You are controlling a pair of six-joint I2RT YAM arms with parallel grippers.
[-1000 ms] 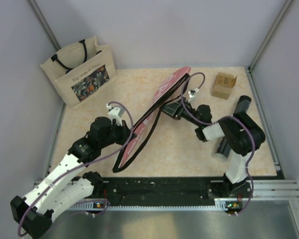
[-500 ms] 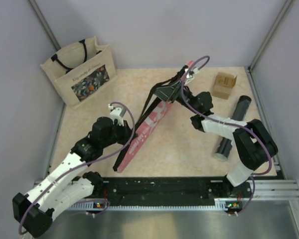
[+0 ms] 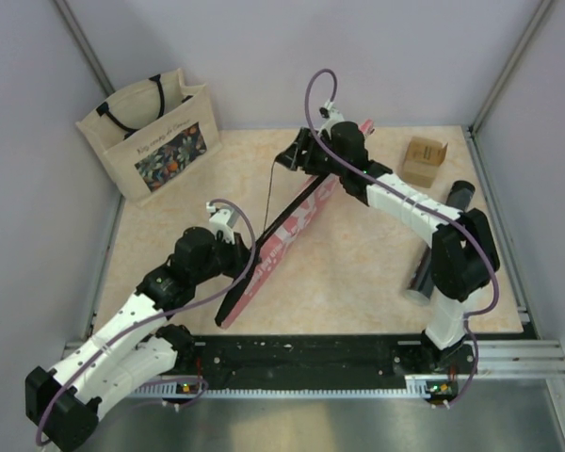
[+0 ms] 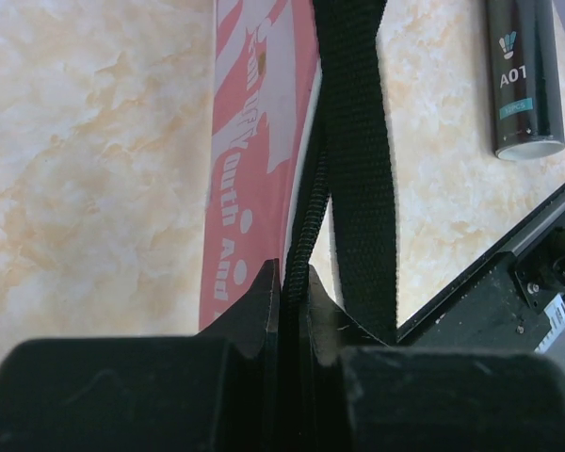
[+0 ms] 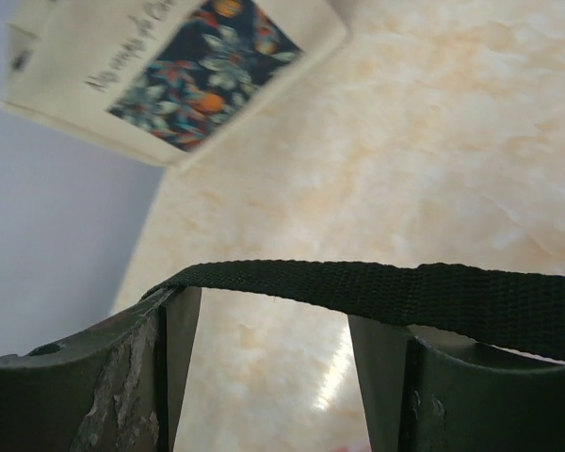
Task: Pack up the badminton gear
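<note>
Item one on my screens is the pink cover [image 3: 284,237], with white lettering. It stands on its long edge across the middle of the table [image 3: 358,273], running from about 7 o'clock up to 1 o'clock in the top view, black edge uppermost. Its black strap [image 5: 377,287] hangs loose beside it on the left wrist view [image 4: 363,160]. On the right wrist view the strap lies across the tips of both fingers. Left gripper [image 3: 237,256]: at the 7 o'clock end of the cover, jaws pressed together on the black edge, which I see pinched between the pads on the wrist feed [image 4: 292,282]. Right gripper [image 3: 299,155]: at the 12 o'clock end, jaws spread with bare table showing between them [image 5: 268,325]; the strap crosses them without being pinched. Dark tube [image 3: 460,195]: lying at 3 o'clock, mostly hidden behind the right arm, and its capped end with a white label shows on the left wrist feed [image 4: 523,75]. Beige tote bag [image 3: 155,137] with a floral panel: upright at 10 o'clock, well apart from the cover. Small brown box [image 3: 424,160]: at 2 o'clock, near the tube's far end. Black rail [image 3: 301,353]: along 6 o'clock.
</note>
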